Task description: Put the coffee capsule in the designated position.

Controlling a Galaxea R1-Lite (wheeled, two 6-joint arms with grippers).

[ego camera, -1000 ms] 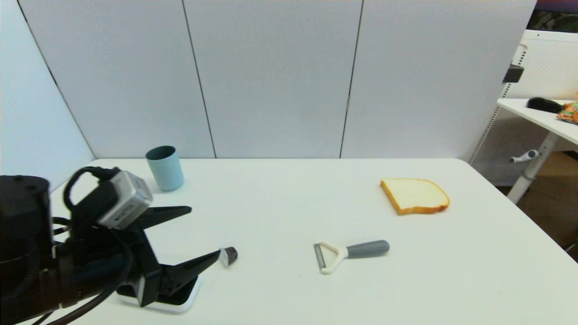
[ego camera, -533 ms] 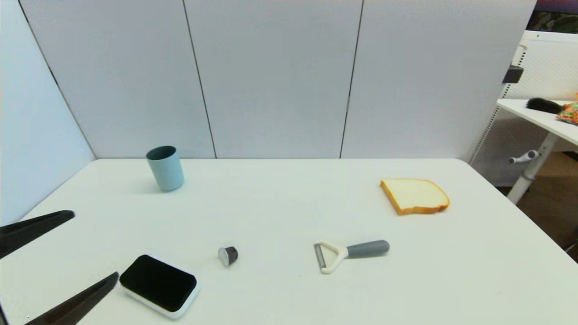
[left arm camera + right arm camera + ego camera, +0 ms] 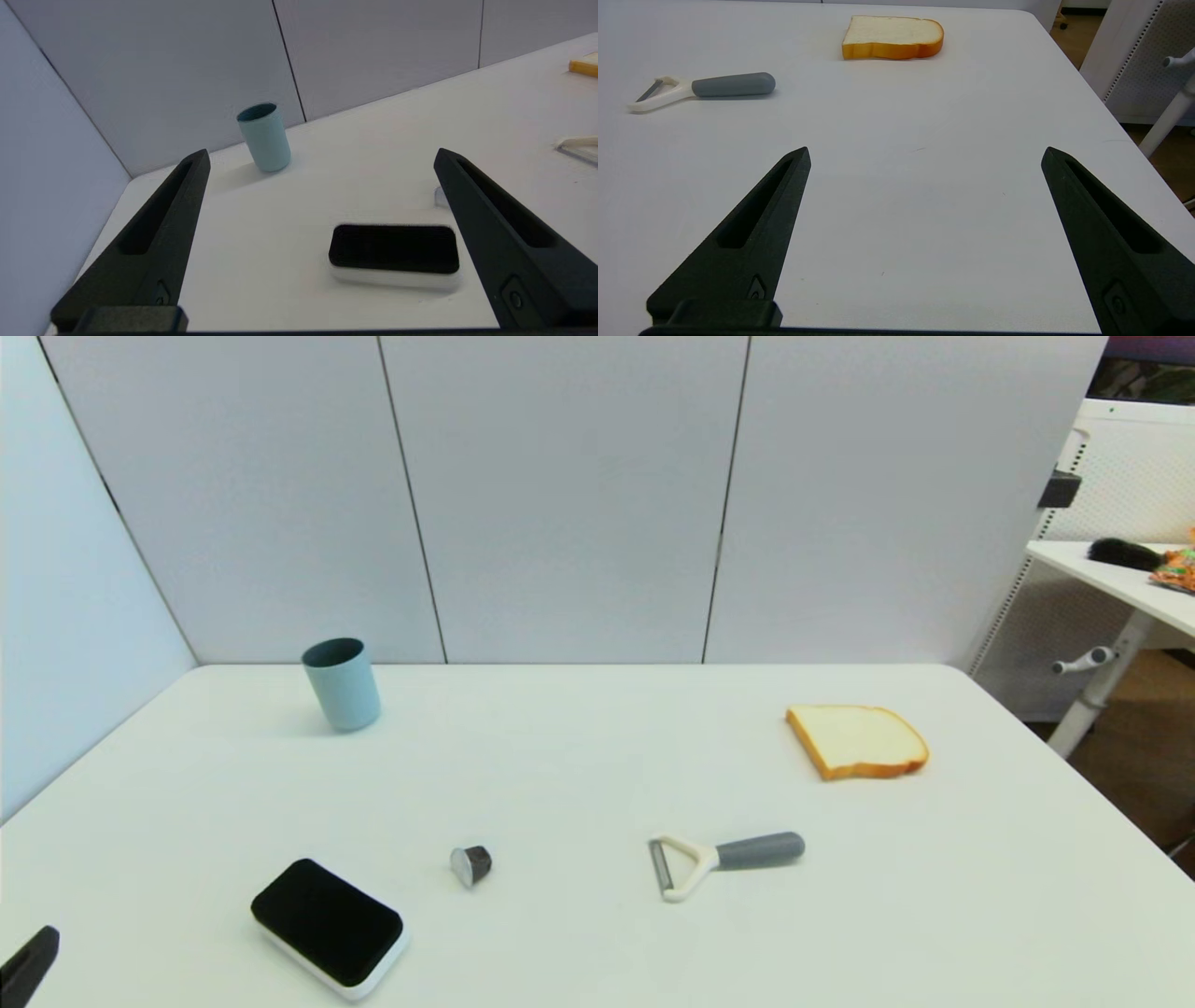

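The left tool (image 3: 320, 154) stands with its two black fingers spread wide and nothing between them, high over the near left part of the white tabletop (image 3: 579, 747); in the head view only one black fingertip (image 3: 28, 963) shows at the bottom left corner. Seen from the left wrist, the black pad on a white base (image 3: 395, 249) lies flat just beyond the spread fingers, nearer the one on the robot's right, and the pale blue cup (image 3: 264, 136) stands upright farther off near the back wall. The right tool (image 3: 924, 154) is likewise wide open and empty, held low over bare tabletop on the right side, and it is out of the head view. The coffee capsule (image 3: 471, 864) lies on its side on the tabletop toward the front, its silver foil end facing the robot's left, apart from both tools and touching nothing. It sits between the black pad (image 3: 329, 922) on its left and the peeler (image 3: 724, 859) on its right, near the pad and somewhat farther from the peeler. The peeler has a grey handle and a white head, and lies flat. The slice of bread (image 3: 856, 740) lies flat farther back on the right, and the cup (image 3: 341, 683) stands at the back left.
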